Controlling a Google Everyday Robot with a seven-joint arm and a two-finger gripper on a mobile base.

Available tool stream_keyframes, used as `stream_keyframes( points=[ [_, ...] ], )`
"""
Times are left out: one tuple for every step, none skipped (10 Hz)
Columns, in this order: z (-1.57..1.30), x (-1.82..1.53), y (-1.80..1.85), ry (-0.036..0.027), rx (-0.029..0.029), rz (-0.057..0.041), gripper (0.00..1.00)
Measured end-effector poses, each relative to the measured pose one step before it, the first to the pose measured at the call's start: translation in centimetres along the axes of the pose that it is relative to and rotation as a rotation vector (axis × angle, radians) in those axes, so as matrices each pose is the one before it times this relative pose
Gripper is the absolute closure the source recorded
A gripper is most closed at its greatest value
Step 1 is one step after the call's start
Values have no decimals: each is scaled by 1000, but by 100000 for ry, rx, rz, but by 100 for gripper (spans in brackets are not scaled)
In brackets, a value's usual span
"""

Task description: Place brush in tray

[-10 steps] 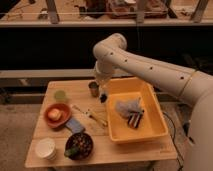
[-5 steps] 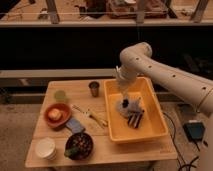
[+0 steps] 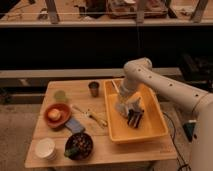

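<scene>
The tray (image 3: 150, 131) is a large yellow-orange bin on the right half of the wooden table. My white arm reaches in from the right and bends down into it. My gripper (image 3: 123, 103) is low inside the tray's left half, over a pale crumpled object (image 3: 126, 109). A slim white stick, seemingly the brush's handle (image 3: 115, 85), slants up to the left beside my wrist, over the tray's far left corner. Its dark head is hidden. I cannot see whether it is in my gripper or resting in the tray. A dark striped block (image 3: 135, 119) lies in the tray.
Left of the tray stand a metal cup (image 3: 94, 88), a green lid (image 3: 61, 95), a round orange bowl (image 3: 56, 114), a blue object (image 3: 75, 125), a thin yellowish utensil (image 3: 93, 116), a dark bowl (image 3: 79, 145) and a white cup (image 3: 46, 148).
My gripper moved right from beside the metal cup to over the tray, then came down lower into the tray's left half.
</scene>
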Motion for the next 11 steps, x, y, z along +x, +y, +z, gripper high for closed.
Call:
stream_keyframes(
  points=[
    [562,499,-1174,-3338,1287,-647,82],
    [948,569,-1331,-5765,938,2371,70],
    [721,662,-986,-3911,1253,4977,60],
    [621,203,-141,-3082,795,8370,50],
    [728,49,126,-2401,1262,10717,40],
    [553,-50,299,-1135,1625,8095,30],
    [181,-131,220,-502,1203,3890,24],
    [1,-72,375,690,1624,1874,20],
    [-148,-3,331,1567,852,1119,20],
    [-151,-5,244,1645,420,1002,20],
    [-126,-23,231,1461,594,703,20]
  ],
)
